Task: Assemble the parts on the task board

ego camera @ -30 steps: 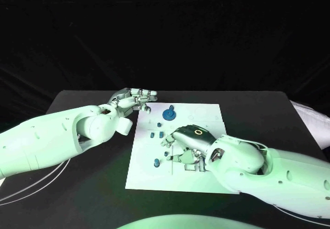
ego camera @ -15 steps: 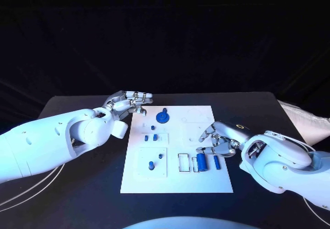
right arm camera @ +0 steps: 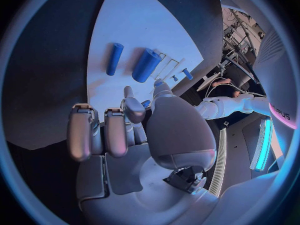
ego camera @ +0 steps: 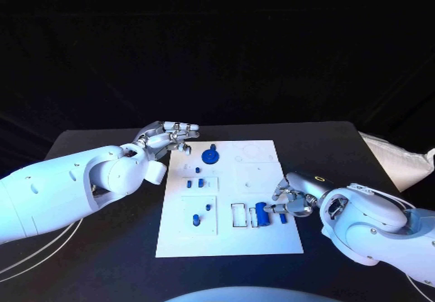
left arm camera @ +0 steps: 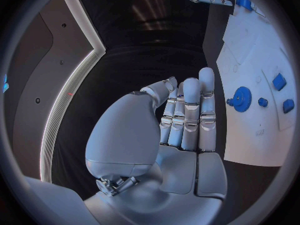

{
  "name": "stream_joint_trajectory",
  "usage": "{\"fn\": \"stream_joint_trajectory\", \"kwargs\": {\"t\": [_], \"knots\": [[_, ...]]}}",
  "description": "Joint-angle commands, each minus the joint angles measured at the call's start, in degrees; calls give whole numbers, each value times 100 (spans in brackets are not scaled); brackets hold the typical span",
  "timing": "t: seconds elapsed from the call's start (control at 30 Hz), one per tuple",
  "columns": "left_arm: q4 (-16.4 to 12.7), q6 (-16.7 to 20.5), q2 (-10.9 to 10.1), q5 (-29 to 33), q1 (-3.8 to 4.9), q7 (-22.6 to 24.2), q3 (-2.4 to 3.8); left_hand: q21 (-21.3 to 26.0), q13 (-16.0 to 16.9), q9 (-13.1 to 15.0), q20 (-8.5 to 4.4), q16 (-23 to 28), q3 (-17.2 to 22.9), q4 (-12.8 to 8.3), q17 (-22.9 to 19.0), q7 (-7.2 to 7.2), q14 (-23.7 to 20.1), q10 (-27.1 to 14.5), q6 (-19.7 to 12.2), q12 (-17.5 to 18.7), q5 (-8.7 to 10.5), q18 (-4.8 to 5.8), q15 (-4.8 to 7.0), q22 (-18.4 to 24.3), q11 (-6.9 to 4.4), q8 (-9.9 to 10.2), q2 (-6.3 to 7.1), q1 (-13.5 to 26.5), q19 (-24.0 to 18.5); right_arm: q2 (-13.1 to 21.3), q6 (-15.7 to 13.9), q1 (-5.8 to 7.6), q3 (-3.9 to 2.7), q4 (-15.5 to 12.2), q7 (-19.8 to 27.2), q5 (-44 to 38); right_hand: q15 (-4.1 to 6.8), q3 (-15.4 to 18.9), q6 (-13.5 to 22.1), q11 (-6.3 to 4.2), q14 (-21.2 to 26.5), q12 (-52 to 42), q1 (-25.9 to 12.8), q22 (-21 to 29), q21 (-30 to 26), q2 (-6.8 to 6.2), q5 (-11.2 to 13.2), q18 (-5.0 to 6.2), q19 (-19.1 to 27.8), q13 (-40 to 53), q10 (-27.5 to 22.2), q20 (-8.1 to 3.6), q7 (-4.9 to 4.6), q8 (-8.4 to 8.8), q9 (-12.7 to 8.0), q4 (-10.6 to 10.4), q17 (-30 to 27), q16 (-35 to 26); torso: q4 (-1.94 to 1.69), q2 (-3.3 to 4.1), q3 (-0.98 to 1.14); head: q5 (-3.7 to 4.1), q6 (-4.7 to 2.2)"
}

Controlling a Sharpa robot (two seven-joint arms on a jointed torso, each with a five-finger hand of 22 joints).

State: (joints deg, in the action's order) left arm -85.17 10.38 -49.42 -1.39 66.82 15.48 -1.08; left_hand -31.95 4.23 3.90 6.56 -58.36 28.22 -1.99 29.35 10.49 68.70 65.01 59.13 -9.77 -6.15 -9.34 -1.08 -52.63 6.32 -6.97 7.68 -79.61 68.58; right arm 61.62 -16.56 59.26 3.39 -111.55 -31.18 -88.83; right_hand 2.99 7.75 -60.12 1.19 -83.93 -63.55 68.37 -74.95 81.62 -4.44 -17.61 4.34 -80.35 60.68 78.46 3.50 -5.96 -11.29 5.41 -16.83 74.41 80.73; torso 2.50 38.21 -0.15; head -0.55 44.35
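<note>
Behind the right hand (ego camera: 295,196), blue cylinders (ego camera: 264,214) lie half hidden.

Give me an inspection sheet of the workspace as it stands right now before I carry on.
Surface: black table, the white task board lying flat in its middle.
Job's things: blue gear-shaped part at the board's far end; small blue parts mid-board; two blue cylinders lying side by side near the board's right edge.
Clutter: nothing seen.
Hands: left hand at the board's far left corner, fingers together, holding nothing; right hand at the board's right edge beside the cylinders, fingers curled, nothing in them.
Cables: pale cables under the left arm.
Surroundings: dark backdrop; white bundle at the table's right edge.
</note>
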Motion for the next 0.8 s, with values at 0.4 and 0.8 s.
{"fn": "stream_joint_trajectory", "kwargs": {"t": [0.4, 0.8], "knots": [[12, -104, 3, 26, -9, 2, -12, 20, -6, -2, 12, 32, -23, 5, -6, 20, -46, -38, -22, -15, -20, -110, -8, 7, 0, -22, -32, -21, -27, -375, 281, -201, 6, 268, -229, 115, -23, 80, 12, 0, -355, -171, -102, -88, 62, 74, 16, -96, -44, 215, 2, 14, 16, -86, 25, 10, 86, 71, 1, 6, 9, -20, 26], [18, -114, -9, 26, -13, -8, -18, 24, -6, -2, 12, 32, -30, 1, -13, 19, -49, -40, -21, -24, -21, -111, -8, 9, -1, -25, -35, -19, -28, -488, 484, -241, 6, 403, -240, 71, -5, 101, -41, -25, -364, -249, 72, -155, 101, 224, -82, -109, -74, 388, 22, 1, 46, -187, 66, 37, 160, 118, 0, 12, 11, -41, 49]]}}
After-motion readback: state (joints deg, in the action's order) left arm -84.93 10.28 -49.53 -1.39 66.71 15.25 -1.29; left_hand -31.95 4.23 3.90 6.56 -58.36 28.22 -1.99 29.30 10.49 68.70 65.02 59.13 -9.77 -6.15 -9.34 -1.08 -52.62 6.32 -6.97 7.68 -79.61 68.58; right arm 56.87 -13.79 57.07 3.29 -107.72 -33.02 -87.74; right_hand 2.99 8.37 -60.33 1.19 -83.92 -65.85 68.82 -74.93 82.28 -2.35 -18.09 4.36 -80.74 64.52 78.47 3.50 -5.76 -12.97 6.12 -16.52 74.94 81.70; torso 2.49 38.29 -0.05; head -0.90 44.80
